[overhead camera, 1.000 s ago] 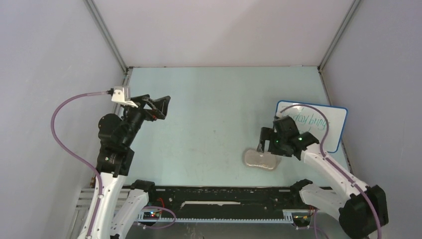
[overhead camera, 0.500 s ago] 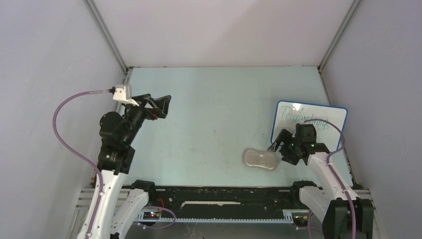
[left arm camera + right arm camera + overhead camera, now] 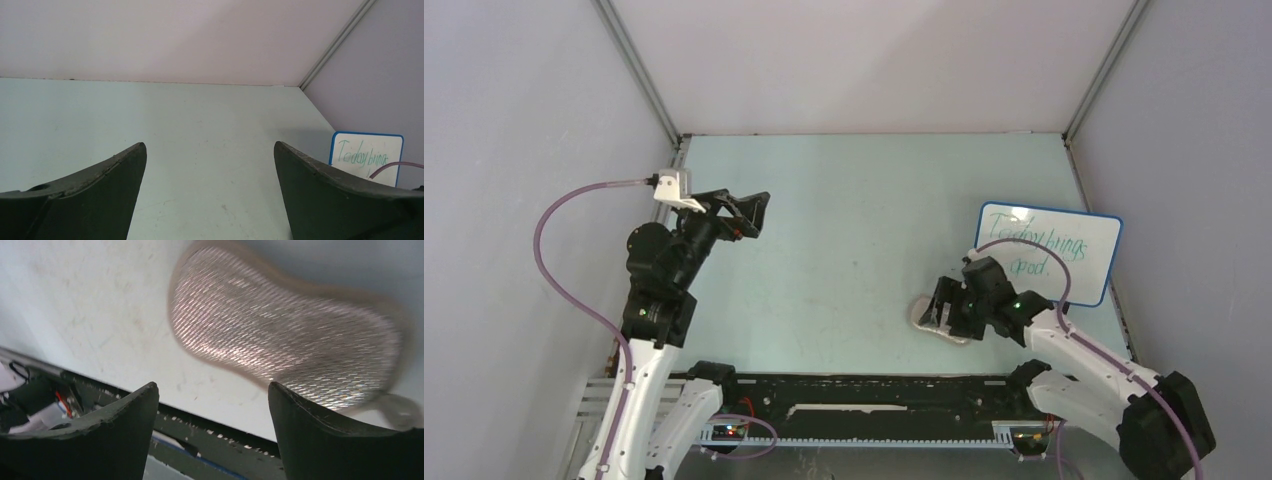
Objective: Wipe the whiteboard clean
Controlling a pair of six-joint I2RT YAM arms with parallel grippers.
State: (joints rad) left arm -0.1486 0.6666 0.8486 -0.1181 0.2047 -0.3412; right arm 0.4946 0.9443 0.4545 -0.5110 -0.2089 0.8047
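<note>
The whiteboard (image 3: 1064,262) with a blue rim lies at the right of the table and bears green handwriting. It also shows at the right edge of the left wrist view (image 3: 367,159). A grey-beige oval sponge pad (image 3: 931,322) lies on the table to the left of the board. My right gripper (image 3: 942,305) is open and hovers low over the pad, hiding part of it. In the right wrist view the pad (image 3: 285,340) lies just beyond my open gripper (image 3: 212,386), apart from the fingers. My left gripper (image 3: 754,212) is open and empty, raised at the left, also in its wrist view (image 3: 210,145).
Grey walls close the table (image 3: 844,220) on three sides, with metal corner posts at the back. The black rail (image 3: 864,395) with the arm bases runs along the near edge, close below the pad. A purple cable (image 3: 1049,285) crosses the whiteboard's near part.
My right gripper has swung left from the whiteboard's near edge to over the sponge pad, uncovering more handwriting. The left arm has barely moved.
</note>
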